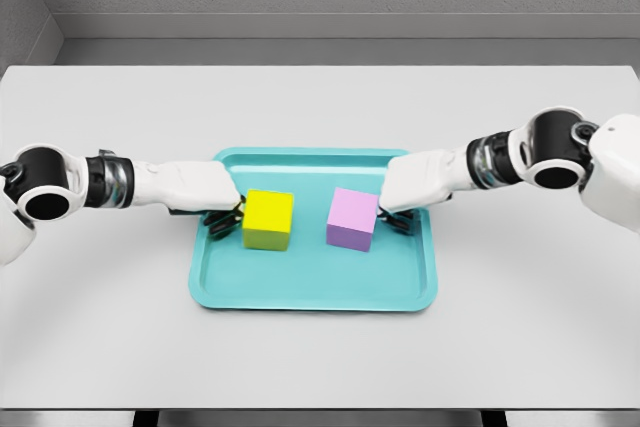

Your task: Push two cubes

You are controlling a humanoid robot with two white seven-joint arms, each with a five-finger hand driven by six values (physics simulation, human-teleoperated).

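From the head camera, we see a yellow cube (268, 219) and a pink cube (352, 219) standing apart on a teal tray (315, 295) in the middle of a white table (320, 357). The left hand (205, 192) reaches in beside the yellow cube's outer face, its dark fingers (222, 222) curled downward just at that face; whether they touch it we cannot tell. The right hand (420, 182) mirrors it at the pink cube's outer side, fingers (392, 219) likewise bent under the palm and holding nothing.

We judge the risk to lie in uneven contact: a push landing off-centre or too high could turn a cube or tip it instead of sliding it, and the raised tray rim could catch a hand on the way in. Both cubes look solid, sharp-edged and matte, sitting flat, the pink one turned slightly, with a clear gap between them.
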